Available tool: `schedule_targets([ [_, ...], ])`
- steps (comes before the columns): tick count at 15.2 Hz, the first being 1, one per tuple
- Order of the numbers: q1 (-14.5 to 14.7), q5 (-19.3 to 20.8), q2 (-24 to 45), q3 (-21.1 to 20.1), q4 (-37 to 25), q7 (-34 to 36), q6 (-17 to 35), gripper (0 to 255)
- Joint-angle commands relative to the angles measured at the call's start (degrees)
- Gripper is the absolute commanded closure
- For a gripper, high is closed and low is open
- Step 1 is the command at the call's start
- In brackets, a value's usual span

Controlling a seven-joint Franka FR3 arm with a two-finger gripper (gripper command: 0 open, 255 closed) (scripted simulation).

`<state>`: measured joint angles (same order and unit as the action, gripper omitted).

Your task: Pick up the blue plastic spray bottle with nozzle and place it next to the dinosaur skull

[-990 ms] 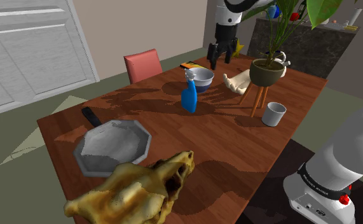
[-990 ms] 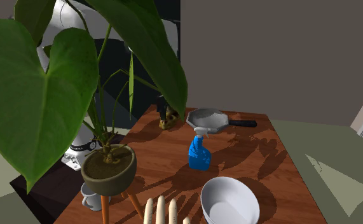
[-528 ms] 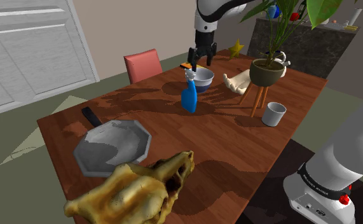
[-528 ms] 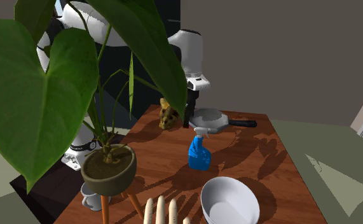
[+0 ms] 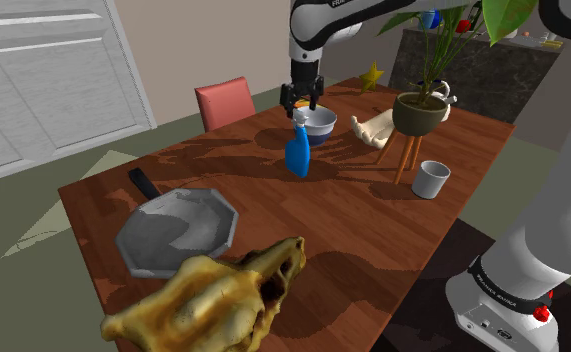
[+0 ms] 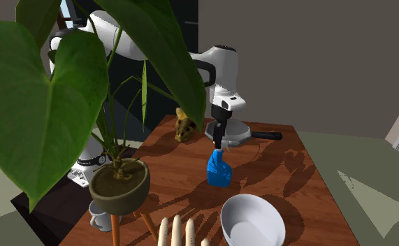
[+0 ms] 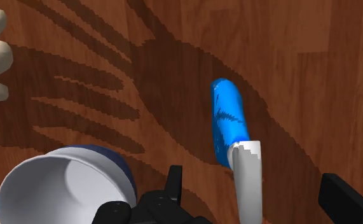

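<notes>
Near the middle of the bench: spray bottle [image 5: 297,152], blue body with a white nozzle, standing upright just beside a white bowl [image 5: 316,123], on the bowl's side toward mid-bench.
Tool [image 5: 302,107]: hangs straight over the bottle, pointing down, spread wide and gripping nothing.
Fingers [image 7: 342,198]: in the wrist view they stand one to each side of the nozzle, and neither touches it.
Reason for this pose: judged a top-down approach. The wide gap leaves room to drop around the nozzle and neck before closing.
Stage: bottle rests on the bench [image 5: 353,230], so the pick is not yet made.
Dinosaur skull [image 5: 213,300]: yellowish, at one end of the bench, well apart from the bottle.
Pan [image 5: 178,232]: grey, black handle, just beside the skull, between it and the chair-side edge.
Likely set-down: bare wood on the skull's side away from the pan.
Risk: the bowl rim sits near one finger, so a descent slightly off line could nudge it or tip the bottle.
</notes>
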<state>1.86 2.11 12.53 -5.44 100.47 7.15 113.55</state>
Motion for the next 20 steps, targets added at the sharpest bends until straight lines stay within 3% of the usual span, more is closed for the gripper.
schedule_targets([
  [1, 0.1, 0.1, 0.6, 0.0, 0.9, 0.2, 1.5, 0],
  [11, 0.1, 0.2, 1.2, 0.0, 2.1, 0.2, 3.3, 0],
  [12, 0.1, 0.2, 1.2, 0.0, 2.1, 0.2, 3.3, 255],
  [20, 0.1, 0.2, 1.2, 0.0, 2.1, 0.2, 3.3, 255],
])
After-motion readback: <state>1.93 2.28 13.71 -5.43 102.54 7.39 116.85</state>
